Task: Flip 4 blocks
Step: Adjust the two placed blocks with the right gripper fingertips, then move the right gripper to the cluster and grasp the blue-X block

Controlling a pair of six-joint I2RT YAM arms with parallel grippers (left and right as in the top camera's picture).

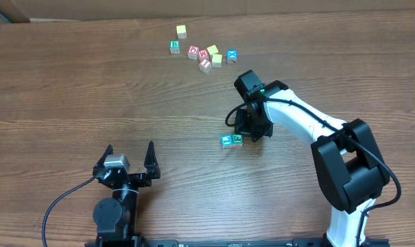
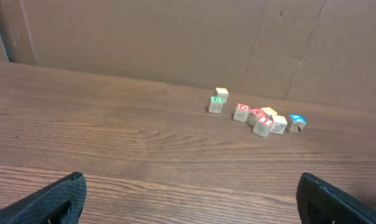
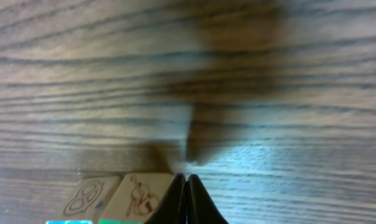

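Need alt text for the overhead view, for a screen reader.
Right gripper, shut, points down at the wooden table just beside two blocks, one blue-topped and one green-topped, lying side by side. More blocks lie clustered at the far side; the left gripper sits open near the front edge.

Right arm (image 1: 296, 113): white links, black joints, 1 green LED (image 1: 262, 88) lit near the wrist. Left arm (image 1: 114, 206): all black, grey block (image 1: 115, 162) at wrist, thin black cable (image 1: 56, 200) looping off. Its 2 fingers (image 2: 57, 199): black, textured.

left claw (image 1: 130, 152) spread wide and level, right claw (image 3: 186, 185) pinched together, pointing downward
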